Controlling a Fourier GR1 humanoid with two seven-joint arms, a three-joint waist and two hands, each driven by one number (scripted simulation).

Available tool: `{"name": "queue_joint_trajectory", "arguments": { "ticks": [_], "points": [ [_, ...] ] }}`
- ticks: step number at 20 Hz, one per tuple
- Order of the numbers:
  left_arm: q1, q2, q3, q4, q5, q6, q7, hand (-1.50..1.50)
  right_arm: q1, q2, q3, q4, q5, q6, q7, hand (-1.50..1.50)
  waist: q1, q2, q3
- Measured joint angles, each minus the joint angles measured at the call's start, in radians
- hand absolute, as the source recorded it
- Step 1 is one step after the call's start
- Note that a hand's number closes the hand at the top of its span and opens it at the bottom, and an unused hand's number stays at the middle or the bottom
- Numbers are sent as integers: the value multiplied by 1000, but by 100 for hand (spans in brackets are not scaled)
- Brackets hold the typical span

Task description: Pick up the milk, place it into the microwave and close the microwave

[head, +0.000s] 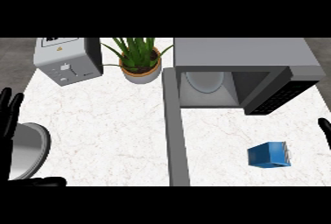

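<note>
The milk (269,155) is a small blue carton lying on the white marble counter (110,127), at the right and in front of the microwave (239,65). The microwave stands at the back right with its cavity showing and a glass turntable (205,82) inside. Its grey door (176,140) is swung wide open and reaches toward the front edge, left of the milk. My left hand (8,114) rests at the left edge, fingers straight and up, holding nothing. Only a straight finger of my right hand (325,130) shows at the right edge, apart from the milk.
A grey toaster (68,61) stands at the back left. Beside it, just left of the microwave, is a potted green plant (140,59). A round grey metal object stands at the lower left, partly behind my left hand. Bare counter lies between the door and the left hand.
</note>
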Motion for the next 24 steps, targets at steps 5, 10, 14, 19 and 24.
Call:
{"name": "queue_joint_trajectory", "arguments": {
  "ticks": [5,10,14,19,24],
  "points": [
    [77,11,54,-62,69,-47,10,-150,57,0,-43,-10,-2,24,11,-150,1,0,0],
    [156,-6,82,-123,108,-86,13,-150,110,21,-90,6,6,51,-24,-150,2,0,0],
    [229,-8,133,-186,180,-135,26,-150,129,47,-95,30,34,68,-41,-150,5,0,0],
    [244,-15,166,-203,205,-162,40,-150,162,67,-116,96,58,122,-104,-150,4,1,0],
    [268,-11,230,-200,258,-213,34,-150,155,105,-112,207,121,136,-177,-150,6,1,0]
  ]
}}
